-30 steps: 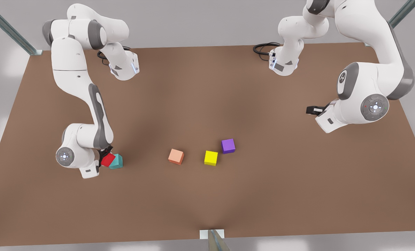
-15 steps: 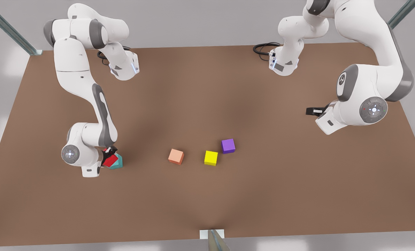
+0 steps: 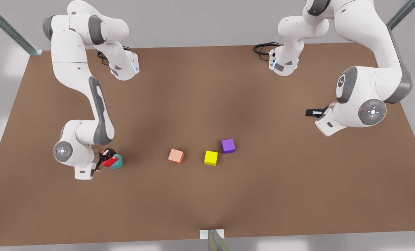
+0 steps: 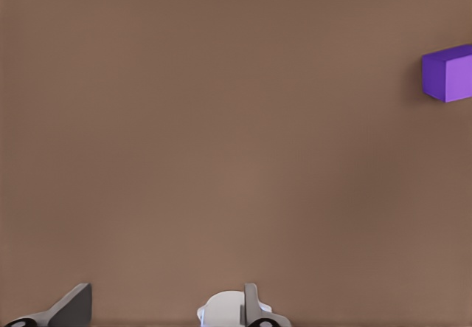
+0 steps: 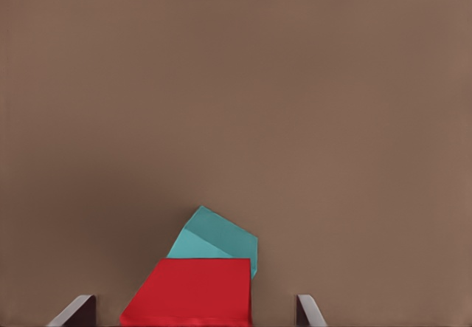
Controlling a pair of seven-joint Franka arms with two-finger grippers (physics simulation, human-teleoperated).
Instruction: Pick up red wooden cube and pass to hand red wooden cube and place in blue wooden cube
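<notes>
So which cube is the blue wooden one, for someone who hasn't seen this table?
On the brown table, go to the arm at the front view's left, whose right tool hangs low. The blue wooden cube is the teal one beside it, touching the red wooden cube. The salmon cube, yellow cube and purple cube sit apart mid-table.

My right gripper (image 3: 107, 156) sits over the red wooden cube (image 3: 108, 161), which leans on the blue wooden cube (image 3: 117, 162) at the front view's left. My left gripper (image 3: 311, 112) waits above the desk (image 3: 207, 104), right side.
</notes>
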